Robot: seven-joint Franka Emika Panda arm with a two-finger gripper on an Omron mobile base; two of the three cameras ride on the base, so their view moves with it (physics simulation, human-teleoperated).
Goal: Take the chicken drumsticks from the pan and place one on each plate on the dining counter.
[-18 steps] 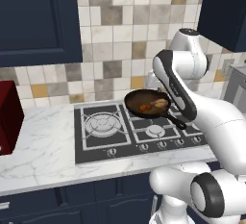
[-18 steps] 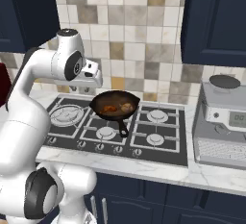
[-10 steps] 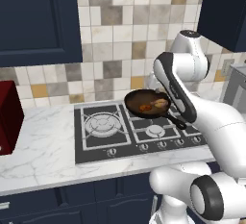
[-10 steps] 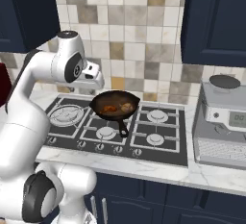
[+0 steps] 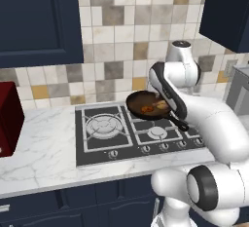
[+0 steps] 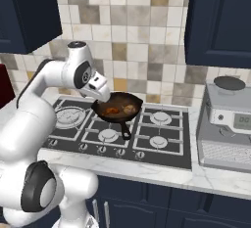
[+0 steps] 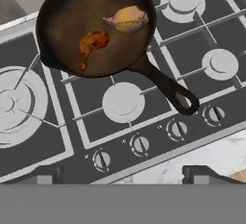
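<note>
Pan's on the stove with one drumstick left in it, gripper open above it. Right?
Not quite: the pan holds two drumsticks, not one, a darker one and a paler one, as the hand view shows. The rest stands: the pan sits on the stove and the gripper is open above it.

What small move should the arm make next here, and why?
Probably lower the open gripper toward the darker drumstick in the pan. Both drumsticks, that one and the paler drumstick, lie loose in the pan on the stove. The fingertips stand wide apart, hold nothing, and sit over the stove's knobs, short of the pan.
</note>
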